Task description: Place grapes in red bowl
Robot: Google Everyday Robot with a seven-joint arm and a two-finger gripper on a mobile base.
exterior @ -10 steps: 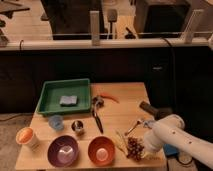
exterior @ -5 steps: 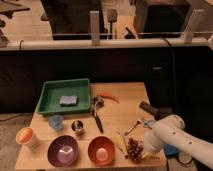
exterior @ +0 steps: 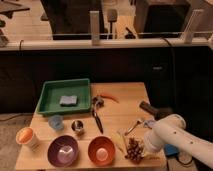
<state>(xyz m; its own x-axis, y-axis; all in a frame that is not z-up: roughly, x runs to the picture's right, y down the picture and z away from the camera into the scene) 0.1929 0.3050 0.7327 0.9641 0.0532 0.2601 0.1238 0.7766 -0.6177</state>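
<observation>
The grapes [exterior: 133, 149], a small dark reddish-purple bunch, lie on the wooden table [exterior: 125, 107] near its front right edge. My gripper [exterior: 141, 148], at the end of the white arm [exterior: 175, 136] that reaches in from the right, is down on the bunch and shut on it. The arm's end hides the right part of the bunch. The red bowl [exterior: 101, 149], orange-red with a pale bottom, stands just left of the grapes and holds nothing.
A purple bowl [exterior: 63, 150] and an orange cup [exterior: 27, 137] stand left of the red bowl. Behind them are a blue cup [exterior: 56, 121], a metal cup [exterior: 77, 127], a black utensil [exterior: 96, 117], a green tray [exterior: 50, 92] with a sponge, and an orange chili [exterior: 111, 97].
The gripper has closed on the grapes. The arm and the bunch have stayed in about the same place.
</observation>
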